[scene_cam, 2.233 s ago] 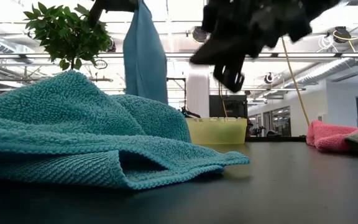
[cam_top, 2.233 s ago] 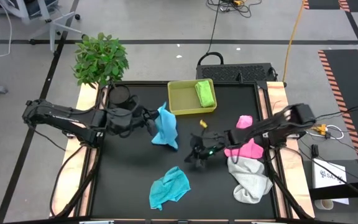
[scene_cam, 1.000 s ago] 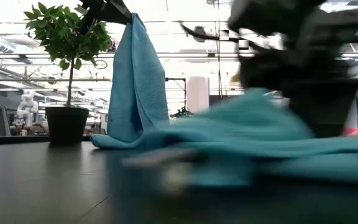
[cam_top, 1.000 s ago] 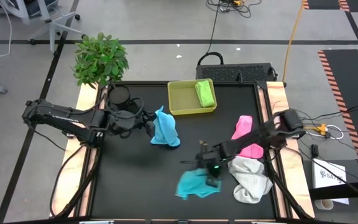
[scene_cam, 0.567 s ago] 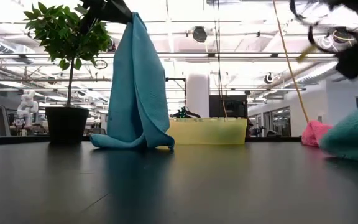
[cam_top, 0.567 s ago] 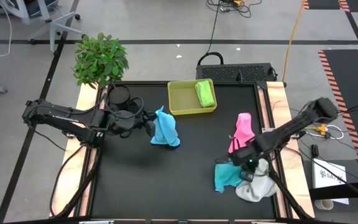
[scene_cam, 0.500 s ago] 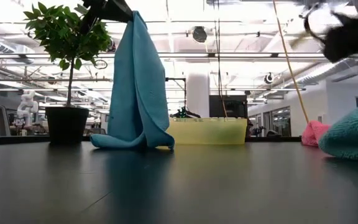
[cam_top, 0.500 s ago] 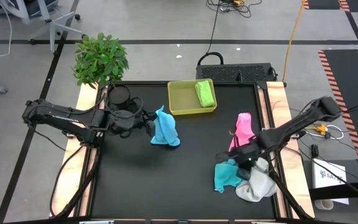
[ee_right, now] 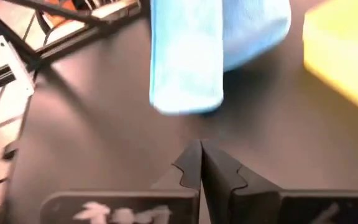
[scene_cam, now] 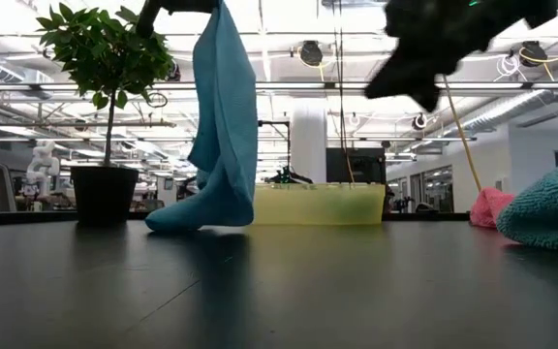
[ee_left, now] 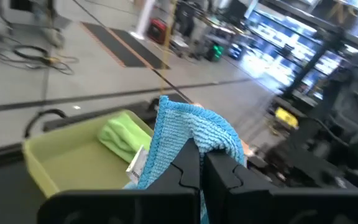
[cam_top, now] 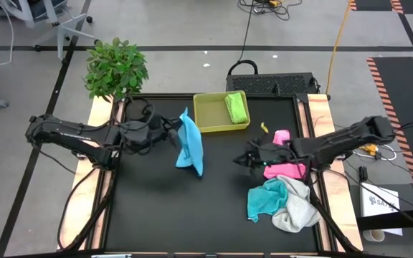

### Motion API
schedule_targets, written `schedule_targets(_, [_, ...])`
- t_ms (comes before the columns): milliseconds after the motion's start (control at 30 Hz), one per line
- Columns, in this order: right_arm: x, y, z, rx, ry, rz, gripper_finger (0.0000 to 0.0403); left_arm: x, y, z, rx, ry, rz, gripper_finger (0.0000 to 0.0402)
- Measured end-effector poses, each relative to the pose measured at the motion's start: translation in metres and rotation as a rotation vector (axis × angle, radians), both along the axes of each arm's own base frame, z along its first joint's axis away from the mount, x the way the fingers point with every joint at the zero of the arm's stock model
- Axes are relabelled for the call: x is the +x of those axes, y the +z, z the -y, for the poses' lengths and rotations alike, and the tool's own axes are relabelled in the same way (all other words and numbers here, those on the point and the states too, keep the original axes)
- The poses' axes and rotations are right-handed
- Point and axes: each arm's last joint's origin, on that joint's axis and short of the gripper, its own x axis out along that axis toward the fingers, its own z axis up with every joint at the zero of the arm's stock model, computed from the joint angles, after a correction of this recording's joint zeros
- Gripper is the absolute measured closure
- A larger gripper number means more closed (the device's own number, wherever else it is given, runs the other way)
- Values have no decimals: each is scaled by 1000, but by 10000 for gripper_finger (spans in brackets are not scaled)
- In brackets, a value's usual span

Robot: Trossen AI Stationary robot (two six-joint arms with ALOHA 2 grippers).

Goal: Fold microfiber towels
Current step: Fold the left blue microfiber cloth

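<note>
- The left gripper (cam_top: 172,133) is pinching the top edge of the soft light blue microfiber towel (cam_top: 190,147) between closed fingers, lifting it over the black table top (cam_top: 156,208) at the left of centre; in the left wrist view the cloth (ee_left: 191,140) is bunching over the meeting fingertips (ee_left: 188,171).
- In the low view the light blue towel (scene_cam: 223,126) is hanging almost straight down, with only its bottom end touching the table.
- The right gripper (cam_top: 244,160) is hovering above the table right of centre, its fingers pressed together and holding nothing; its wrist view is looking past the closed fingertips (ee_right: 191,158) toward the hanging blue cloth (ee_right: 188,56).
- The crumpled teal microfiber towel (cam_top: 265,198) is lying near the right front of the table, touching the rumpled white microfiber towel (cam_top: 296,211) beside it.
- The pink microfiber towel (cam_top: 285,169) is lying just behind those two, partly under the right arm.
- The folded lime green microfiber towel (cam_top: 236,107) is resting inside the rigid yellow-green plastic tray (cam_top: 210,115) at the table's back edge.
- A potted green plant (cam_top: 115,68) is standing at the back left corner.
</note>
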Motion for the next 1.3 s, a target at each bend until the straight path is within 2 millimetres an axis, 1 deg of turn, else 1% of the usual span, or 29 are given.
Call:
schedule_targets(100, [18, -7, 11, -74, -4, 51, 391, 0, 0, -5, 12, 33, -4, 401])
schedule_targets(233, [38, -28, 19, -117, -12, 57, 366, 0, 0, -11, 18, 63, -6, 401])
schedule_targets(433, [66, -60, 15, -129, 2, 113, 326, 1, -1, -15, 22, 79, -15, 401])
schedule_targets(533, [83, -70, 13, -164, 21, 108, 313, 1, -1, -15, 19, 79, -11, 401])
schedule_targets(667, [109, -81, 12, -232, 55, 84, 305, 1, -1, -14, 18, 74, -11, 401])
schedule_targets(767, [127, -84, 10, -274, 81, 69, 303, 1, -1, -14, 18, 72, -13, 401])
schedule_targets(833, [138, -82, 9, -288, 89, 63, 303, 1, -1, -14, 16, 61, -11, 401])
schedule_targets(933, [148, -79, 9, -292, 94, 31, 303, 1, -1, -14, 15, 57, -13, 401])
schedule_targets(1033, [152, -76, 9, -313, 111, -14, 303, 1, -1, -14, 16, 57, -14, 401])
schedule_targets(1300, [153, -75, 17, -285, 72, -18, 302, 1, -1, -13, 19, 45, -18, 401])
